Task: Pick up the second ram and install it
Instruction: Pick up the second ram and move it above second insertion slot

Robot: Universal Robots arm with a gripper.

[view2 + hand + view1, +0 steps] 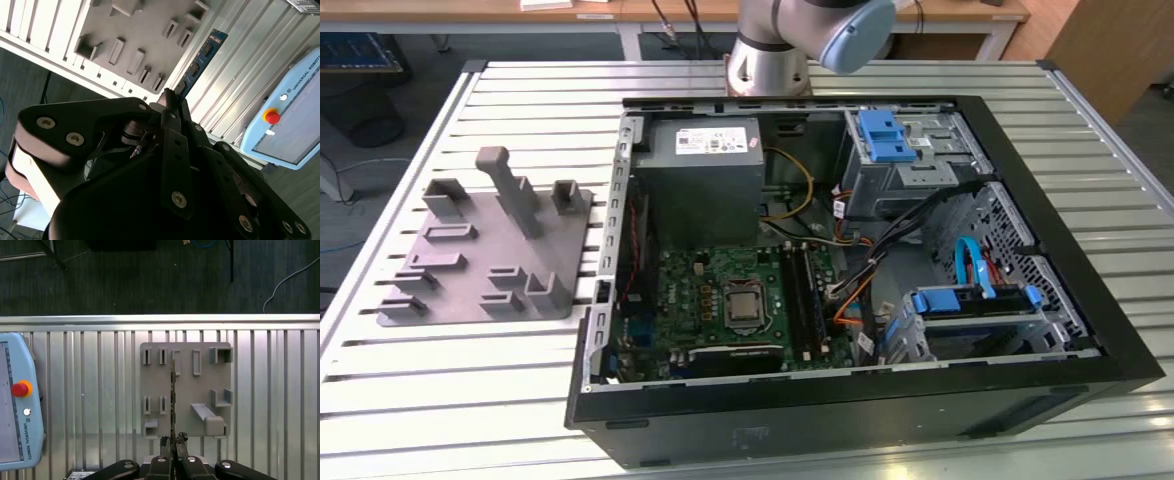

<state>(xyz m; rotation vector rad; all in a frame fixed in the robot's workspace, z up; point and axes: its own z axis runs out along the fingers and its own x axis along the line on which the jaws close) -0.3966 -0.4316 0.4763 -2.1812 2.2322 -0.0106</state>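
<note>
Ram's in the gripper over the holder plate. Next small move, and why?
Probably carry it across toward the open case: the gripper is shut on the second ram, held above the grey holder plate, and the black motherboard slots lie inside it.

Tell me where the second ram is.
In both wrist views the second ram is clamped in the gripper, well above the grey holder plate.

Second ram (pixel 204 56) in pincer (pixel 170 96)

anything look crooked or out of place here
Nothing stands out. The second ram sits straight in the shut jaws of the gripper, and the grey holder plate lies flat on the slatted table.
</note>
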